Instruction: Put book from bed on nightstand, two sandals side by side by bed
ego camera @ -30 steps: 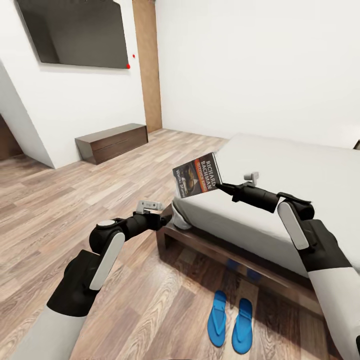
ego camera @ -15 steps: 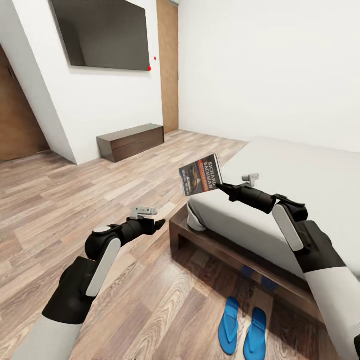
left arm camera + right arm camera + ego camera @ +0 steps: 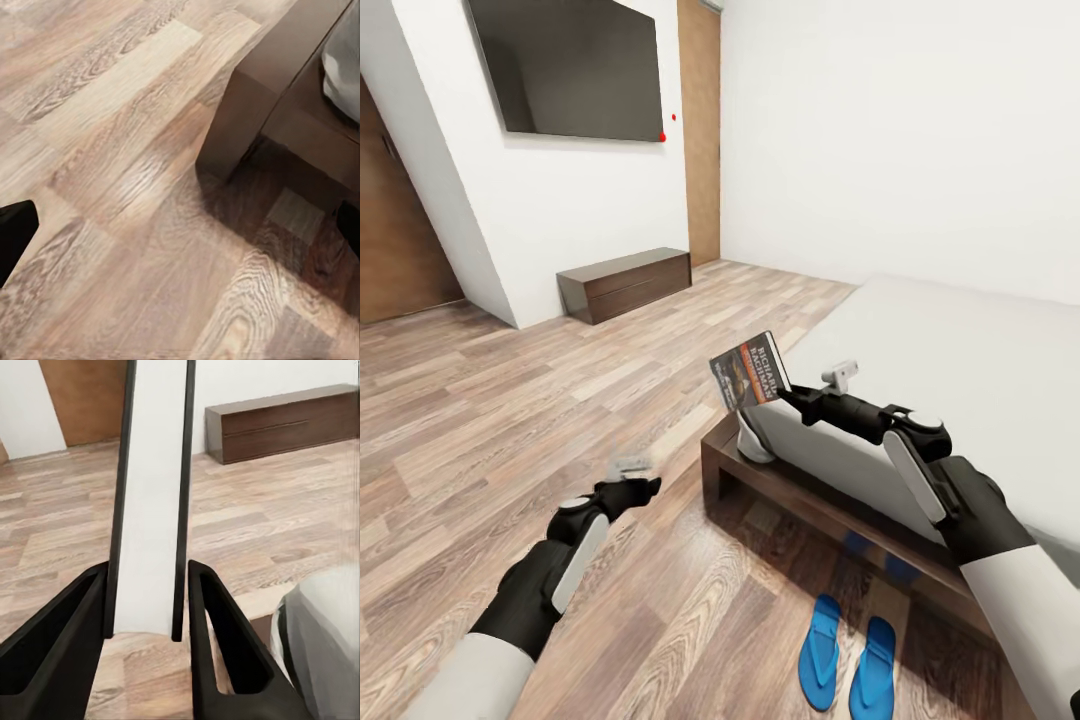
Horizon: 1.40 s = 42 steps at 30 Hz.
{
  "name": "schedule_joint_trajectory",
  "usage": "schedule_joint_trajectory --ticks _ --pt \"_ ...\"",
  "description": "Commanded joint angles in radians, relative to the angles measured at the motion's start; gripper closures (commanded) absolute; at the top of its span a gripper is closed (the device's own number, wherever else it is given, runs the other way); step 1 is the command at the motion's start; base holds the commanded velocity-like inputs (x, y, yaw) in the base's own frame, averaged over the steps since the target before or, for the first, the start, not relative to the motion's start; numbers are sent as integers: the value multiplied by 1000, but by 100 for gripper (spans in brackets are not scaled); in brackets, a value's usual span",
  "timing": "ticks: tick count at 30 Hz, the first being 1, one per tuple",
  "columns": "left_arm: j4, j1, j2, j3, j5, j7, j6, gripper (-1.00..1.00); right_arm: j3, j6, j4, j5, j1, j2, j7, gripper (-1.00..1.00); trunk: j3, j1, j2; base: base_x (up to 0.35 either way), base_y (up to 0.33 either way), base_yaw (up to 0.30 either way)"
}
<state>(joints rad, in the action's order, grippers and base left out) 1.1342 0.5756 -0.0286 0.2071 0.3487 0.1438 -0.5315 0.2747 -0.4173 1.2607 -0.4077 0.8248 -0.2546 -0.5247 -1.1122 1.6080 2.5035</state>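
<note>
The book (image 3: 750, 372), dark with an orange band and white lettering, hangs upright in the air over the corner of the bed (image 3: 970, 370). My right gripper (image 3: 784, 391) is shut on its lower edge. In the right wrist view the book's pale page edge (image 3: 150, 495) stands between the two black fingers (image 3: 225, 660). The two blue sandals (image 3: 848, 658) lie side by side on the floor beside the bed frame (image 3: 780, 487). My left gripper (image 3: 644, 487) hangs low over the planks, open and holding nothing; its fingertips (image 3: 15, 232) show far apart near the frame's corner (image 3: 255, 97).
A low dark wooden cabinet (image 3: 625, 283) stands against the far wall under a wall-mounted black screen (image 3: 575, 70). A brown door (image 3: 400, 250) is at the left. Wood-plank floor (image 3: 510, 400) stretches wide to the left of the bed.
My left arm has dropped lower toward the floor. The right gripper with the book has come down a little and shifted left. The view swung at first, then nearly settled.
</note>
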Motion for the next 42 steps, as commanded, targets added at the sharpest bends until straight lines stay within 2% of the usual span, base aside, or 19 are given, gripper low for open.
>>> schedule_joint_trajectory --ticks 1,2,4,9,20,42 --pt "-31 1 0 3 11 15 18 -100 1 -5 2 -5 -2 -1 2 100 -1 0 0 0 0 0" --pt "-123 2 3 3 10 28 94 -100 1 5 3 8 -9 0 0 100 -1 0 0 0 0 0" --pt "-162 2 5 3 12 33 148 -100 1 17 3 13 -13 3 1 100 -1 0 0 0 0 0" --pt "-171 3 3 8 10 31 230 -100 2 46 2 16 -21 6 0 100 -3 0 0 0 0 57" --pt "-163 3 0 13 7 31 249 -100 2 55 -1 13 -43 8 6 100 -15 0 0 0 0 199" --pt "-134 1 3 20 7 29 254 -100 -3 55 -1 12 -44 5 5 100 -37 0 0 0 0 217"
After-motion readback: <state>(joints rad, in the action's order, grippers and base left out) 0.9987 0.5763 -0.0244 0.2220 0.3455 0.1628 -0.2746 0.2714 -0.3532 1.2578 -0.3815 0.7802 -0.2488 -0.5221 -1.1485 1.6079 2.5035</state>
